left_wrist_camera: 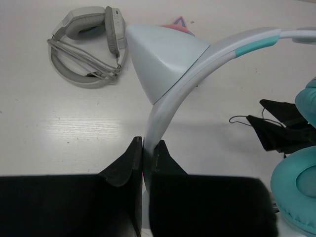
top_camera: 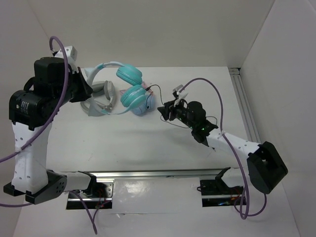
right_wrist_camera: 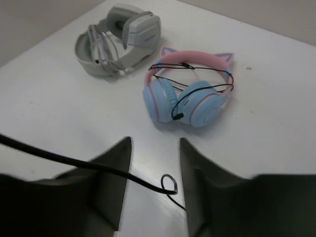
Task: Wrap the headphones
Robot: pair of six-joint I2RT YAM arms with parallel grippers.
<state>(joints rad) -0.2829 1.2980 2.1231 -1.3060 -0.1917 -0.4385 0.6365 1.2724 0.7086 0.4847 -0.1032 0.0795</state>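
The headphones have two teal ear cups (top_camera: 129, 75) and a pale cat-ear headband (top_camera: 101, 68), held up at the back of the table. My left gripper (top_camera: 90, 89) is shut on the headband (left_wrist_camera: 173, 98), just below one pale cat ear (left_wrist_camera: 163, 54); a teal cup (left_wrist_camera: 296, 197) shows at the right of that view. The thin black cable (top_camera: 157, 87) runs from the cups toward my right gripper (top_camera: 164, 111). In the right wrist view that gripper (right_wrist_camera: 155, 143) is open, and the cable (right_wrist_camera: 98, 165) crosses between its jaws with a small loop, not pinched.
Grey-white headphones (top_camera: 98, 102) with their own cord wound lie behind the left gripper, also in the wrist views (left_wrist_camera: 89, 44) (right_wrist_camera: 118, 39). Pink-band blue-cup headphones (right_wrist_camera: 190, 94) lie on the table under the teal cups (top_camera: 144, 107). A rail (top_camera: 244, 98) runs along the right wall.
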